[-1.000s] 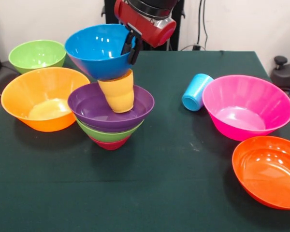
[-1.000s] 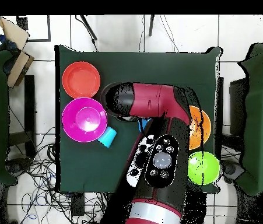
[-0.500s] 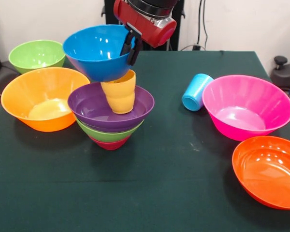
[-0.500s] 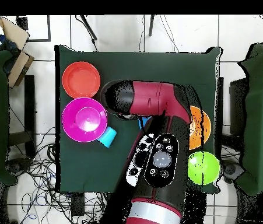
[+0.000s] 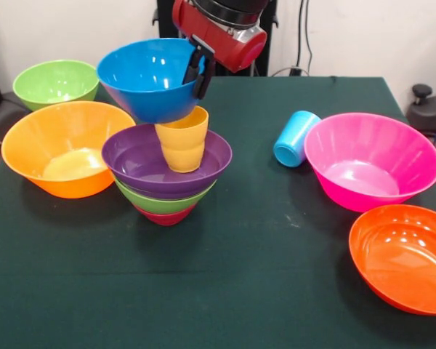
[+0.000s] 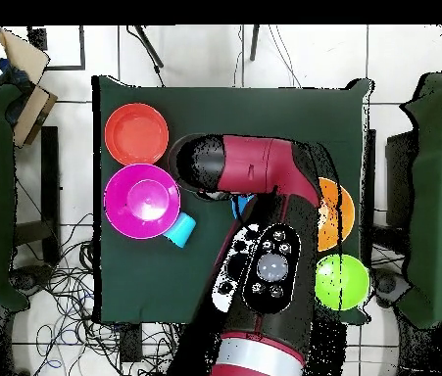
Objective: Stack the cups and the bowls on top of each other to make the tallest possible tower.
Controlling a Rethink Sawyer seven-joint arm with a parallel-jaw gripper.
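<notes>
My gripper (image 5: pixel 198 73) is shut on the right rim of the blue bowl (image 5: pixel 147 76) and holds it tilted above the tower. The tower is a small crimson bowl (image 5: pixel 165 216), a green bowl (image 5: pixel 163 198) and a purple bowl (image 5: pixel 142 169), nested. The yellow-orange cup (image 5: pixel 182 142) stands upright inside the purple one. The blue bowl's base sits at the cup's rim; whether they touch I cannot tell. The light blue cup (image 5: pixel 296 138) lies on its side to the right. In the overhead view the arm (image 6: pixel 264 245) hides the gripper and the tower.
A large orange bowl (image 5: pixel 65 149) and a second green bowl (image 5: pixel 56 81) stand left of the tower. The large pink bowl (image 5: pixel 370 160) and the red-orange bowl (image 5: pixel 403 258) stand at the right. The table (image 5: pixel 225 291) has a dark green cloth.
The yellow-orange cup was leaning under the blue bowl and now stands upright in the purple bowl. The blue bowl has shifted slightly in the gripper's hold.
</notes>
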